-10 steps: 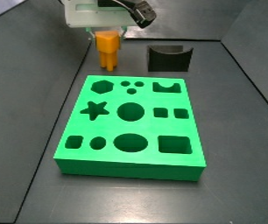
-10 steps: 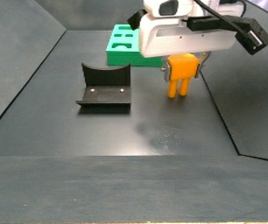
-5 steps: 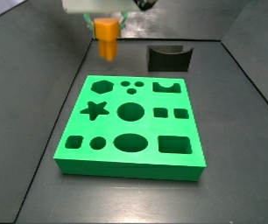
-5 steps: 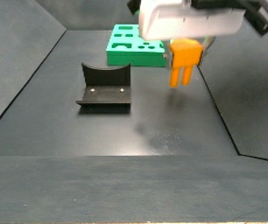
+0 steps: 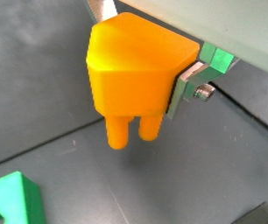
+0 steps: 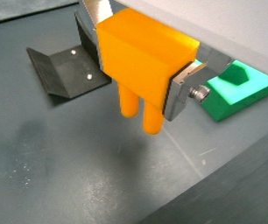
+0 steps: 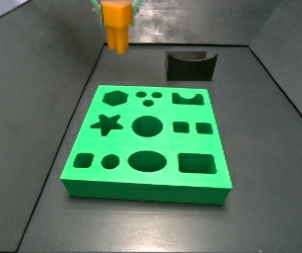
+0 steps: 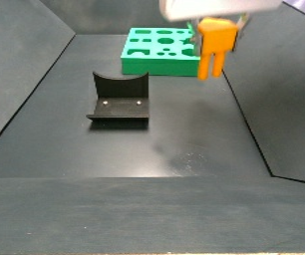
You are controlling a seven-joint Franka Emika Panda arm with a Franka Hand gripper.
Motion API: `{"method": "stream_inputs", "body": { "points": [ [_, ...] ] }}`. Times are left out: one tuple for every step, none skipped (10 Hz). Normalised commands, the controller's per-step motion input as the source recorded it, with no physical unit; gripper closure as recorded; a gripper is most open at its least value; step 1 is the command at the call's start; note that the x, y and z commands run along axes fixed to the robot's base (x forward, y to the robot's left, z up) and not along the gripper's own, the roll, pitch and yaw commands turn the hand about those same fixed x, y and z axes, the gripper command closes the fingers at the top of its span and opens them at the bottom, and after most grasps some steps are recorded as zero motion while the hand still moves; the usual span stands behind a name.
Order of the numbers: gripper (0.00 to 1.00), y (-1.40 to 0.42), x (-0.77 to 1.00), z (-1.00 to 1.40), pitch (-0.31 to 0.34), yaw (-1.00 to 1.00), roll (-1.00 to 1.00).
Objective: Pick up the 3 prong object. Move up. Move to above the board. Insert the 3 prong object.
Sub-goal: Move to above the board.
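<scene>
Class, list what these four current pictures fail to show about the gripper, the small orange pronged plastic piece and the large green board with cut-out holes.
- Gripper: cut off by the top edge in both side views.
- Small orange pronged plastic piece: two prongs show in both wrist views; a third cannot be seen.
- Large green board with cut-out holes: only corners enter the wrist views; in a side view the piece covers its right end.

Two opposed, elevated side views of the board [image 7: 147,140]; both wrist views close behind the claw [image 5: 143,74].

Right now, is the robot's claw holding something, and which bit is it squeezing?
Yes. The gripper, raised off the floor, holds the 3 prong object by its blocky top, with the prongs hanging free below.
</scene>
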Motion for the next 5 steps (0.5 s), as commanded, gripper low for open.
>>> {"method": "stream_inputs", "body": {
  "points": [
    [1.0,-0.11,-0.02,1.0,0.111,0.09,0.05],
    [1.0,-0.11,-0.02,1.0,0.099,0.07,0.05],
    [1.0,-0.1,-0.01,1.0,0.087,0.05,0.05],
    [1.0,-0.09,-0.01,1.0,0.08,0.04,0.05],
    [1.0,-0.08,0.0,1.0,0.083,0.03,0.05]
  ]
}}
